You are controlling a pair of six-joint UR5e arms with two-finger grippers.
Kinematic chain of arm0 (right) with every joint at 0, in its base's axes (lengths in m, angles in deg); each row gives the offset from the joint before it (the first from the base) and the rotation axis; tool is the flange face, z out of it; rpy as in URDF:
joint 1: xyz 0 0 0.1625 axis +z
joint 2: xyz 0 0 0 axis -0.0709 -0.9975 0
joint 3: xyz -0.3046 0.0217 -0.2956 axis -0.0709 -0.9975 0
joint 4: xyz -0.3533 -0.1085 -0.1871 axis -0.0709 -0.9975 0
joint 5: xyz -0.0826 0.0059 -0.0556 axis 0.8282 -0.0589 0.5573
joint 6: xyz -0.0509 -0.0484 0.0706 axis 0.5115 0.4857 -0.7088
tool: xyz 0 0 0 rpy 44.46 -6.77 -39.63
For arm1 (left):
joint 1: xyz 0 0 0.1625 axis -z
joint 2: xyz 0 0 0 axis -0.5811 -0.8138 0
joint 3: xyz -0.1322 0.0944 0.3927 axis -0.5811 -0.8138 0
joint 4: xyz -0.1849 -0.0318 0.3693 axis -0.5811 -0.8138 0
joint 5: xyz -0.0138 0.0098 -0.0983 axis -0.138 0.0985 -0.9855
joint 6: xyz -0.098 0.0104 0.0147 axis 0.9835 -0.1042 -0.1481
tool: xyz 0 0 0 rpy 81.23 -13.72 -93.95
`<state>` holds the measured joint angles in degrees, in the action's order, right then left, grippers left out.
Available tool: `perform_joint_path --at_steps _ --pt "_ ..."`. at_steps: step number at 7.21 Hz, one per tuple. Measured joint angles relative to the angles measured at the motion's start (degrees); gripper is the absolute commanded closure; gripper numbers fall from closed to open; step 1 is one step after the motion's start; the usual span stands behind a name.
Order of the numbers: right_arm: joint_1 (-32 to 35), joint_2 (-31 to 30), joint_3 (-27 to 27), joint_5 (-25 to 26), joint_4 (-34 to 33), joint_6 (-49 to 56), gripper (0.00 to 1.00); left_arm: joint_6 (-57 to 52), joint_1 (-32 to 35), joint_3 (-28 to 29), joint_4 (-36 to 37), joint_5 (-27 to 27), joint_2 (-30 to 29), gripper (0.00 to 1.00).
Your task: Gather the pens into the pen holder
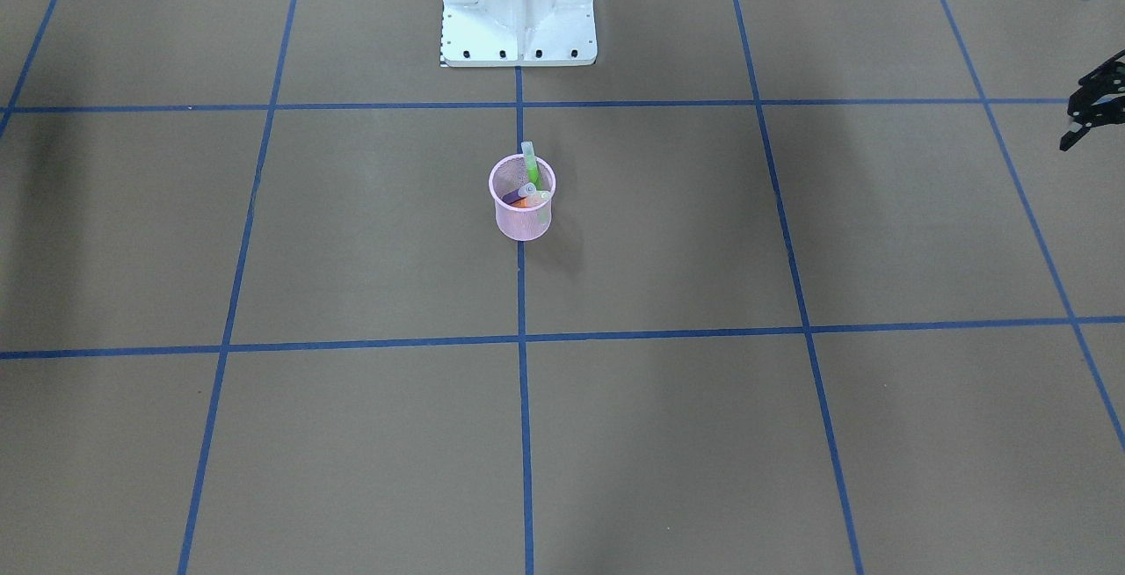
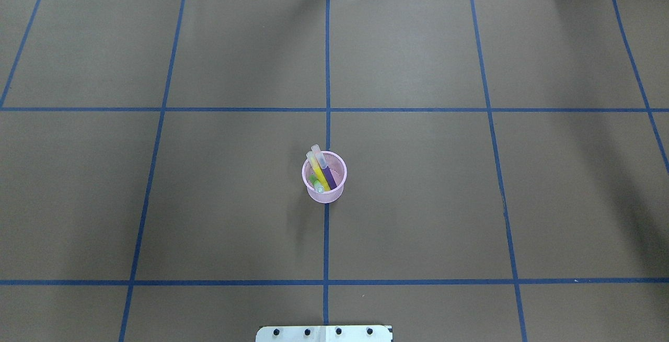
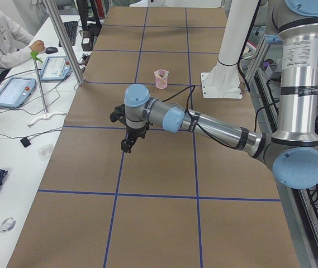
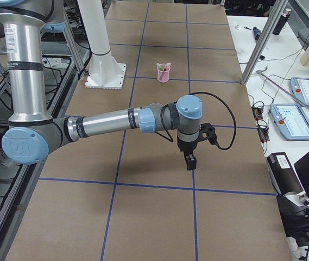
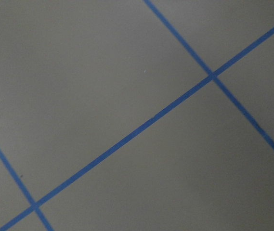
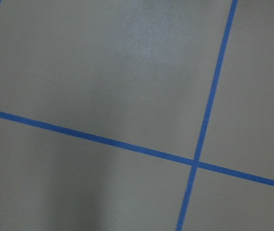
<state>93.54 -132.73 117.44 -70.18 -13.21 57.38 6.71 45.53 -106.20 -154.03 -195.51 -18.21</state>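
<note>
Three pens (image 2: pixel 322 169) in pen holder (image 2: pixel 326 197), left gripper (image 3: pixel 126 147) far.

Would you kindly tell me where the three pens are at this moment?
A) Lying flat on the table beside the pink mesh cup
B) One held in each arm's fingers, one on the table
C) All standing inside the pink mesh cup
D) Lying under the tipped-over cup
C: in the overhead view the purple pen, the orange pen and the green pen all lean inside the upright pen holder.

Brown table surface (image 6: pixel 103 62) with 2 blue tape lines (image 6: pixel 127 146) in a cross at lower right.
</note>
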Motion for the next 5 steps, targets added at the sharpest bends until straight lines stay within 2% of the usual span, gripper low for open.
perform_joint_path --at_steps 1,2,5 --pt "1.5 -0.8 0.9 -0.1 -4.5 1.6 0.0 -0.6 1.5 1.7 0.4 -0.5 2.3 0.0" --pt "2.1 -2.1 1.3 -0.1 -5.9 2.0 0.0 -1.0 3.2 4.0 0.4 -0.6 3.6 0.0" --pt "2.3 -4.0 -1.3 -0.6 -3.4 2.1 0.0 -4.8 8.9 6.4 -0.4 0.0 8.1 0.0"
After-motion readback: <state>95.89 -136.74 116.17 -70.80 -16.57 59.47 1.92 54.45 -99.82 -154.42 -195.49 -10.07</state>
